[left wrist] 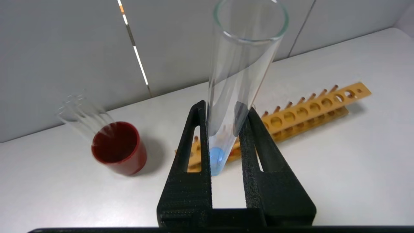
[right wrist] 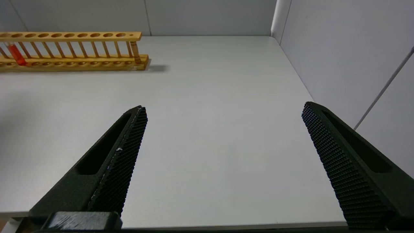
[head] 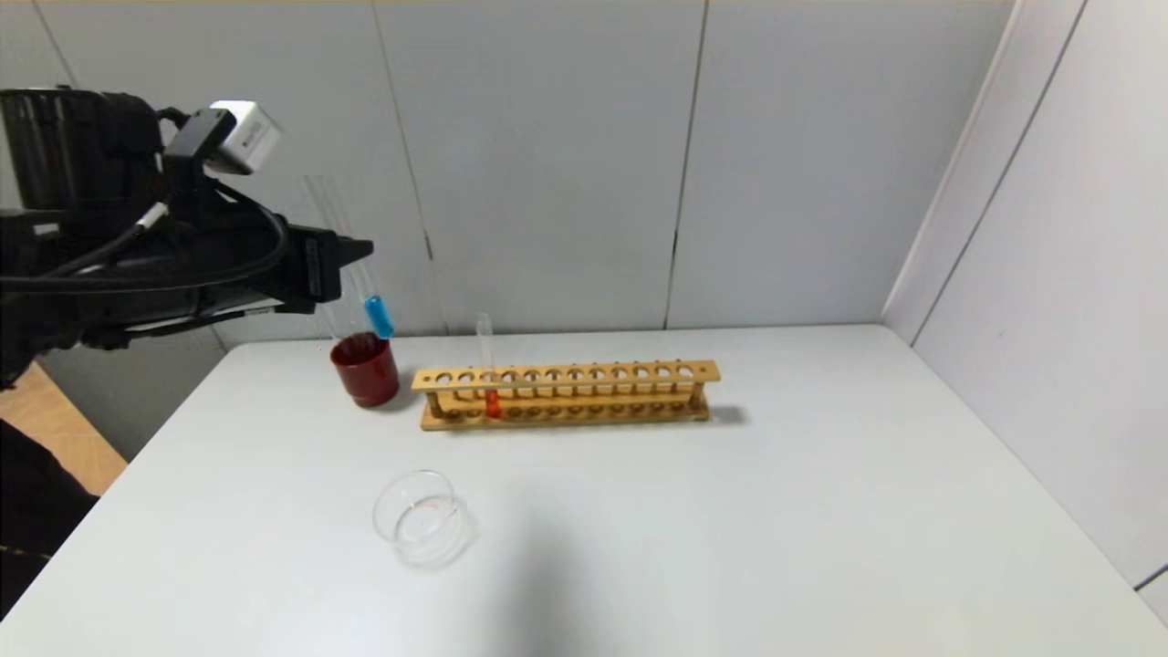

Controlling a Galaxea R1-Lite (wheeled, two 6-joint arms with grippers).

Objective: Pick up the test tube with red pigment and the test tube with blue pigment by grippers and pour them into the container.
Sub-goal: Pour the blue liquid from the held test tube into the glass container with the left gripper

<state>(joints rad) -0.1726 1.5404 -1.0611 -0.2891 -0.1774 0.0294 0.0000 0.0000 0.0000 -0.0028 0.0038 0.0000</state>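
My left gripper (head: 360, 251) (left wrist: 224, 110) is shut on the test tube with blue pigment (head: 378, 316) (left wrist: 217, 158), held almost upright in the air above the dark red cup (head: 365, 369), mouth up and blue liquid at the low end. The test tube with red pigment (head: 491, 401) (right wrist: 15, 54) stands in the wooden rack (head: 566, 394) near its left end. The container (head: 422, 518), a low clear glass dish, sits on the table in front of the rack's left end. My right gripper (right wrist: 223, 111) is open over bare table near the front right, out of the head view.
The dark red cup (left wrist: 119, 152) stands left of the rack (left wrist: 310, 113), with clear tubes (left wrist: 82, 113) leaning in it. A white table (head: 776, 529) is bounded by grey walls behind and on the right. The rack's other holes (right wrist: 81, 35) hold nothing.
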